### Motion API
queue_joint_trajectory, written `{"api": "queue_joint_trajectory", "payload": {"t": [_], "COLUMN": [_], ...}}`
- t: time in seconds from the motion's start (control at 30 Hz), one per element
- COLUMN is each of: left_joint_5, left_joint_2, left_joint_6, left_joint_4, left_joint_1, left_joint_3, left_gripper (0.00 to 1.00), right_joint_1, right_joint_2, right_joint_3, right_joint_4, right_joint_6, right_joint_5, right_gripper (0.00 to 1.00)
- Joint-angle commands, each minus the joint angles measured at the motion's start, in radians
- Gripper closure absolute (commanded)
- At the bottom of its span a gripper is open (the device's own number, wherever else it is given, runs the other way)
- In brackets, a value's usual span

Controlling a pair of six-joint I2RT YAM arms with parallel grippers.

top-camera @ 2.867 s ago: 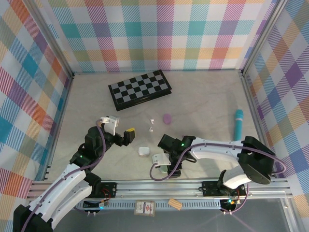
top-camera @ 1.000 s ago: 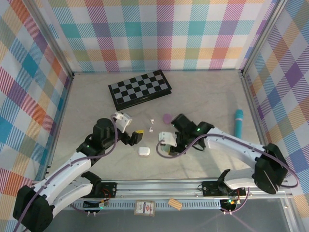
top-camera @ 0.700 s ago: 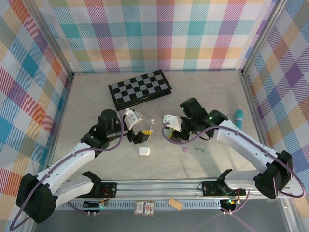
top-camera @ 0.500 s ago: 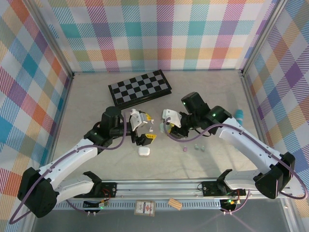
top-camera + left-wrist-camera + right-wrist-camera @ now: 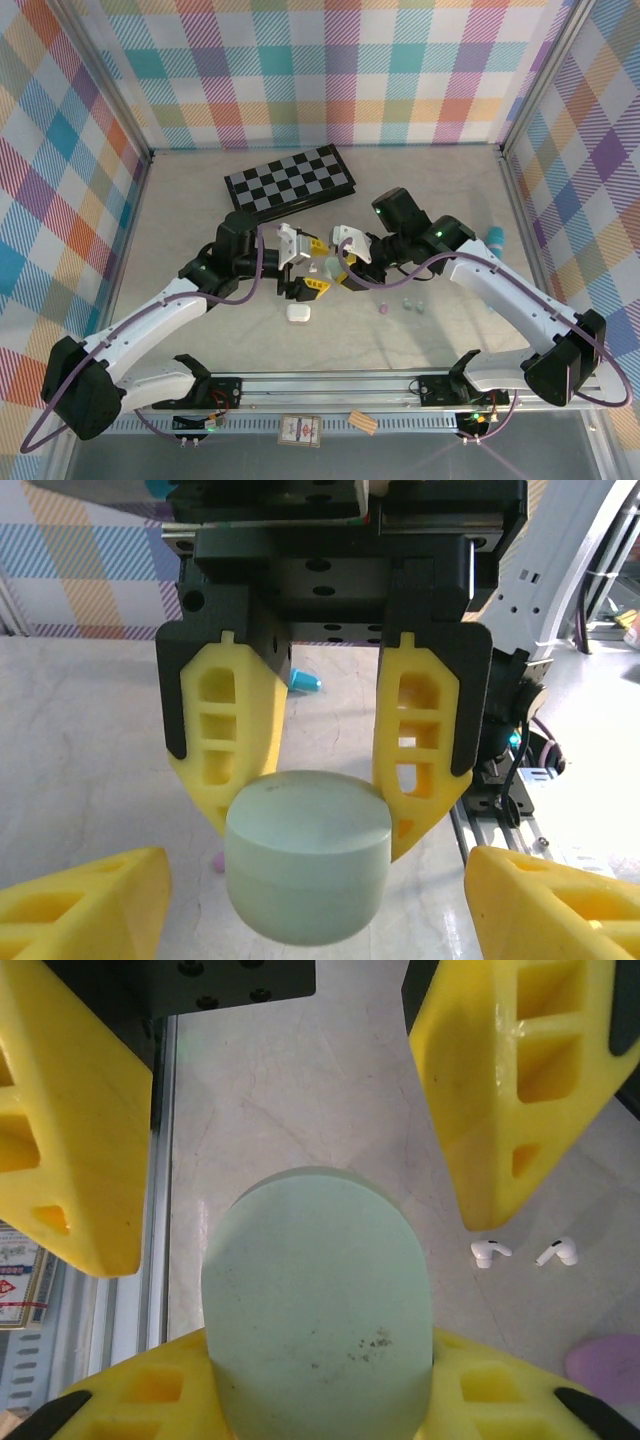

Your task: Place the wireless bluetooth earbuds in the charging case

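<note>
A mint-green charging case (image 5: 331,265), lid down, hangs above the table with my right gripper (image 5: 320,1360) shut on its lower half. Facing it, my left gripper (image 5: 315,880) is open, one finger (image 5: 90,900) on either side of the case and apart from it. From above, the two grippers, left (image 5: 314,264) and right (image 5: 342,270), meet mid-table. Two white earbuds (image 5: 490,1251) lie on the table below. A lilac earbud (image 5: 383,309) and two mint earbuds (image 5: 407,303) lie right of the grippers.
A white case (image 5: 298,312) sits just in front of the left gripper. A lilac case (image 5: 605,1365) lies near the white buds. A folded chessboard (image 5: 290,184) is at the back, a teal cylinder (image 5: 495,240) at the right. Checked walls enclose the table.
The right gripper lifted the mint case from the near table and carried it back. The left gripper swung right to face it, its fingers narrowing around the case.
</note>
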Motion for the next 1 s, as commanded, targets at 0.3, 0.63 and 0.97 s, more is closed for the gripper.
{"api": "queue_joint_trajectory", "payload": {"t": [0.3, 0.63, 0.97], "left_joint_5": [0.039, 0.033, 0.046], "left_joint_2": [0.023, 0.016, 0.020], "left_joint_6": [0.030, 0.032, 0.031], "left_joint_4": [-0.021, -0.028, -0.042], "left_joint_1": [-0.028, -0.031, -0.031], "left_joint_3": [0.033, 0.031, 0.038], "left_gripper": [0.37, 0.48, 0.58], "right_joint_1": [0.016, 0.031, 0.039], "right_joint_2": [0.013, 0.014, 0.027], "right_joint_3": [0.051, 0.055, 0.045], "right_joint_4": [0.000, -0.011, -0.027], "right_joint_6": [0.002, 0.000, -0.018], "right_joint_5": [-0.063, -0.056, -0.008], "right_gripper": [0.76, 0.76, 0.76]}}
